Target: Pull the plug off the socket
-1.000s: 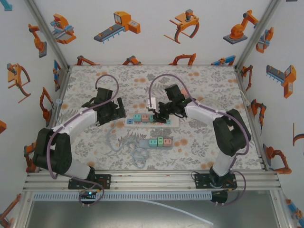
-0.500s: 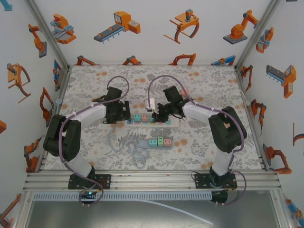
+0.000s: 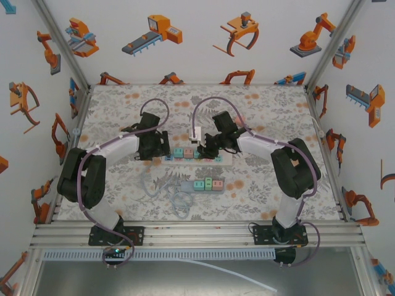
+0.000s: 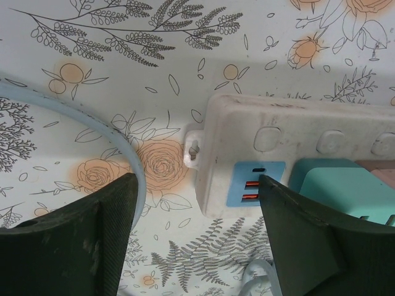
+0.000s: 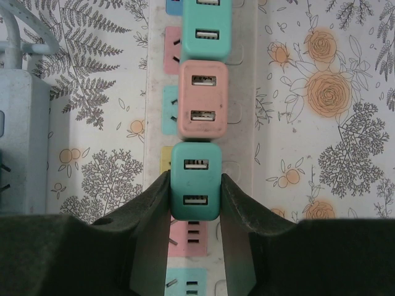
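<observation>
A white socket strip (image 3: pixel 219 158) lies across the middle of the table with coloured plugs in it. In the right wrist view my right gripper (image 5: pixel 195 191) is shut on a teal plug (image 5: pixel 195 179) that sits in the strip (image 5: pixel 244 123), one pad on each side. A pink plug (image 5: pixel 203 98) and another teal plug (image 5: pixel 207 28) stand beyond it. My left gripper (image 4: pixel 197 240) is at the strip's left end (image 4: pixel 213 185), jaws apart. Its right finger (image 4: pixel 296 234) overlaps the blue socket face (image 4: pixel 256 182). The left finger (image 4: pixel 92 234) stands clear on the table.
A second strip (image 3: pixel 207 184) with teal, green and pink plugs lies nearer the arms, with a coiled pale cable (image 3: pixel 180 200) beside it. A pale cable (image 4: pixel 92 117) curves past my left finger.
My left gripper has moved right to the strip's left end and its jaws have narrowed. My right gripper has closed on the teal plug.
</observation>
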Robot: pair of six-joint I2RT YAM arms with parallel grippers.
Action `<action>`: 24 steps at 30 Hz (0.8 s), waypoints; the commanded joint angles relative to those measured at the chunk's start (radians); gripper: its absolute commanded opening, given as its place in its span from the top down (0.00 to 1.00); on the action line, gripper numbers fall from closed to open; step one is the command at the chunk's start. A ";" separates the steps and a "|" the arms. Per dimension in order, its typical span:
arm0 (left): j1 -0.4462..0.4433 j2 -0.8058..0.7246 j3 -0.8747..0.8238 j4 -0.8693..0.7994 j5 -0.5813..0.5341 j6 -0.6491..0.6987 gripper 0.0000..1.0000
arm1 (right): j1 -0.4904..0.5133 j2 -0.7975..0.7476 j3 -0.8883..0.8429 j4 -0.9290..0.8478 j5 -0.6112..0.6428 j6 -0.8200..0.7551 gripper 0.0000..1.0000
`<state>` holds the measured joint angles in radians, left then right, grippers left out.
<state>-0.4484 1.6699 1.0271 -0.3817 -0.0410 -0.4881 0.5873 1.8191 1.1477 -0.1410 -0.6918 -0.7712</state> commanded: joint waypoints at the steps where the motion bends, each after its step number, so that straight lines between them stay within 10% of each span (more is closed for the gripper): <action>1: -0.015 0.021 -0.053 -0.034 -0.062 0.020 0.28 | 0.013 -0.043 0.039 0.065 -0.037 0.048 0.81; 24: -0.026 0.037 -0.140 0.046 -0.073 -0.009 0.28 | 0.027 -0.108 0.022 0.121 -0.044 0.148 0.98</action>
<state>-0.4576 1.6310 0.9504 -0.2756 -0.0566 -0.5011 0.5972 1.7767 1.1542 -0.1455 -0.6605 -0.6540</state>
